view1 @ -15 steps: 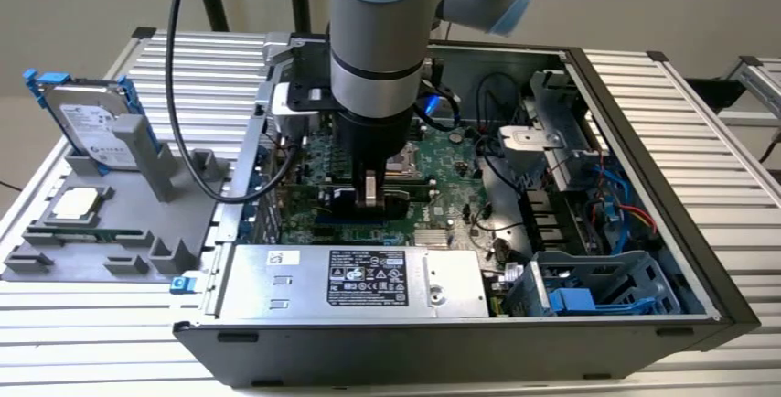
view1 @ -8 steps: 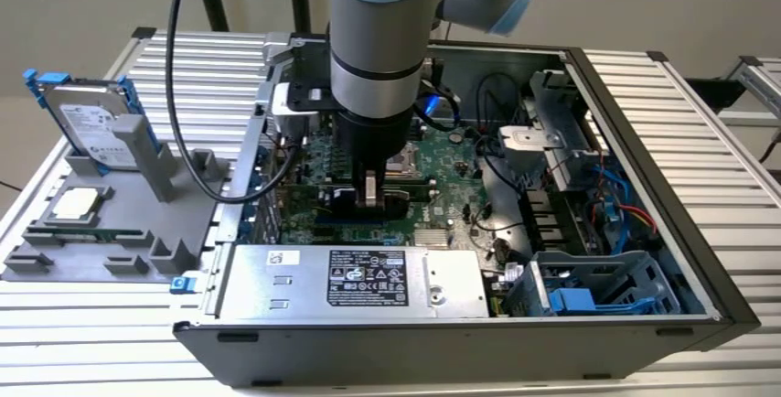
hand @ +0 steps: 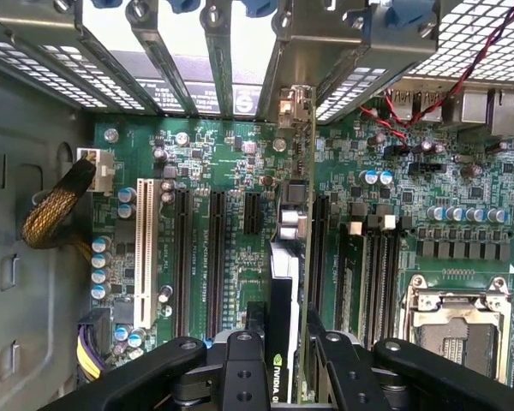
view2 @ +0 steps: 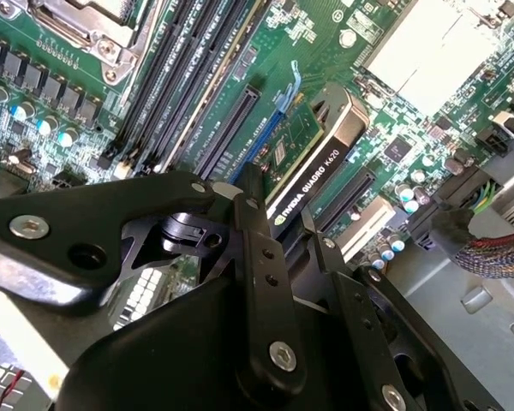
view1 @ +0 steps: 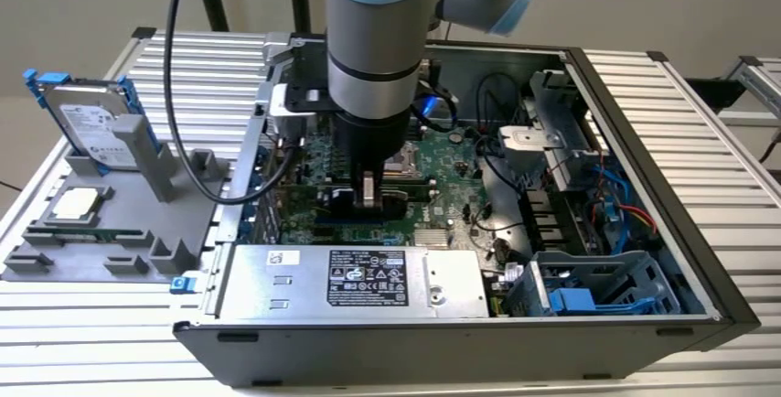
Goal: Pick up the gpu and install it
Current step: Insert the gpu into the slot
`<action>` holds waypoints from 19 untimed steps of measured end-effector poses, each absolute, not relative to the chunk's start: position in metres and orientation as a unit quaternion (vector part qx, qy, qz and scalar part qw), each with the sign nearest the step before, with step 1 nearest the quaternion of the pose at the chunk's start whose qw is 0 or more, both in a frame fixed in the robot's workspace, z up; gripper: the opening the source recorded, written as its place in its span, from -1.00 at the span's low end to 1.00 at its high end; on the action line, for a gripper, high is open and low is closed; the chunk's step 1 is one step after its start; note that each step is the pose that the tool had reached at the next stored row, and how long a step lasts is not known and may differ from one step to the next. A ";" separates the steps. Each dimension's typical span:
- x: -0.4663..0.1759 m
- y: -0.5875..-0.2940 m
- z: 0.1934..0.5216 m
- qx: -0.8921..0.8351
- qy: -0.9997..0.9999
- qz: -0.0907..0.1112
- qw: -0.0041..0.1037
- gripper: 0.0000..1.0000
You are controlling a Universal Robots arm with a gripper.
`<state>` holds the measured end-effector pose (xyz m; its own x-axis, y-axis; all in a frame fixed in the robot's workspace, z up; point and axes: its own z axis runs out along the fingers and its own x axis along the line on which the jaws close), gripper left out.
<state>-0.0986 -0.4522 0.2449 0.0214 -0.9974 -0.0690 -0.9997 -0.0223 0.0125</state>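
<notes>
The jaws are closed narrowly on the gpu (view2: 313,154), their two black fingers (view2: 261,282) pinching its top edge from either side, so the card hangs edge-down, lined up lengthwise with the expansion slots. In the first wrist view the gpu (hand: 284,282) stands upright on the green motherboard (hand: 231,163) with its silver end bracket (hand: 295,107) reaching the rear slot openings, apparently over or in a slot; whether it is fully seated I cannot tell. From the exterior view the gripper (view1: 369,198) reaches straight down into the open computer case (view1: 635,95), just behind the power supply (view1: 354,280). Outside the case, on the worktop (view1: 683,132), a grey fixture (view1: 134,232) holds a hard drive (view1: 91,127) and a CPU chip (view1: 76,202).
</notes>
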 end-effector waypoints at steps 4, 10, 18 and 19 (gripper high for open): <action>-0.099 -0.452 0.245 -0.714 0.699 0.029 0.019 -1.00; -0.099 -0.452 0.242 -0.714 0.699 0.029 0.019 -1.00; -0.099 -0.452 0.239 -0.714 0.699 0.029 0.019 -1.00; -0.099 -0.452 0.239 -0.714 0.699 0.029 0.019 -1.00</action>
